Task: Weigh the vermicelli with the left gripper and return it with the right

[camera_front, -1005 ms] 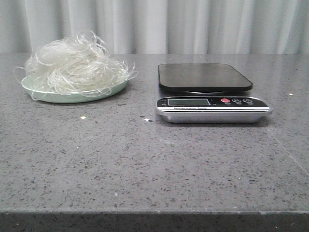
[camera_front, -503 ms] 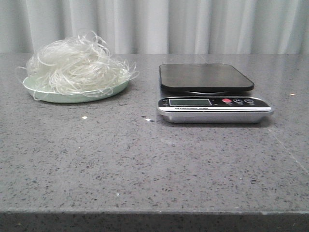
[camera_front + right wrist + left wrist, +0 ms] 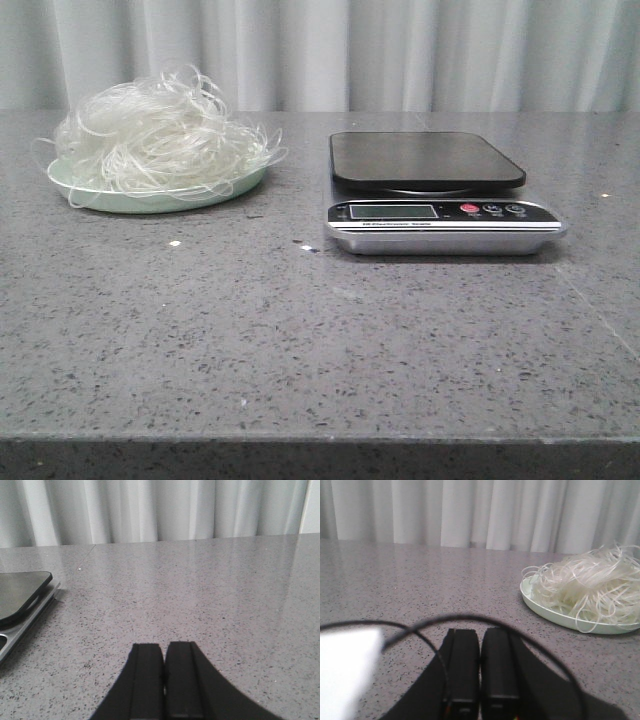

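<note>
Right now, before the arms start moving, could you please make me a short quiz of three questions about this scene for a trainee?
1. True or false: the vermicelli lies on the kitchen scale.
2. Which side of the scale is the pale green plate on in the front view: A left, B right?
3. Fill in: the left gripper fingers are ____.

Key:
1. False; it is heaped on the plate, and the scale platform is bare.
2. A.
3. Shut, holding nothing, like the right gripper.

L gripper (image 3: 480,667): fingers pressed together, low, level | R gripper (image 3: 164,677): same, fingers together
</note>
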Controlling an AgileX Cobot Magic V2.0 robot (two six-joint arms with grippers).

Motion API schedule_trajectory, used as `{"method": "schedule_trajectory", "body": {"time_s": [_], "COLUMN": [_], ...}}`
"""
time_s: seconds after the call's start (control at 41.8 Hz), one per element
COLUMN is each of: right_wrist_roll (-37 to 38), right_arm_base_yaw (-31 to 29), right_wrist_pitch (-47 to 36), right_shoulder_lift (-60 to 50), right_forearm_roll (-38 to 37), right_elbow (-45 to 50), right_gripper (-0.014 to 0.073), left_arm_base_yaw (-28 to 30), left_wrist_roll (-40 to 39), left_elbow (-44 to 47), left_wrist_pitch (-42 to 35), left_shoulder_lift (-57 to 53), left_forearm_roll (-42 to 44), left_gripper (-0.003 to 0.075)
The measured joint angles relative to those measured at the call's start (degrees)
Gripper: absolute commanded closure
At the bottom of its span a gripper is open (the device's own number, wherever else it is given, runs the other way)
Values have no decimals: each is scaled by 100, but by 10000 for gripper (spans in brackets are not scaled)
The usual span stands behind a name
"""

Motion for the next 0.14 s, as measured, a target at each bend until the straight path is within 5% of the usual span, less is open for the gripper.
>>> {"method": "schedule_trajectory", "body": {"time_s": [0.144], "right_wrist_roll": [0], "right_arm_base_yaw": [0], "right_wrist_pitch": [0], "right_shoulder_lift": [0], "right_forearm_roll": [0], "right_elbow": [0], "right_gripper": [442], "left_arm_base_yaw": [0], "left_wrist_roll": [0], "left_elbow": [0], "left_wrist_pitch": [0], "left_shoulder_lift": [0], "left_forearm_roll": [0], "left_gripper": [583]}}
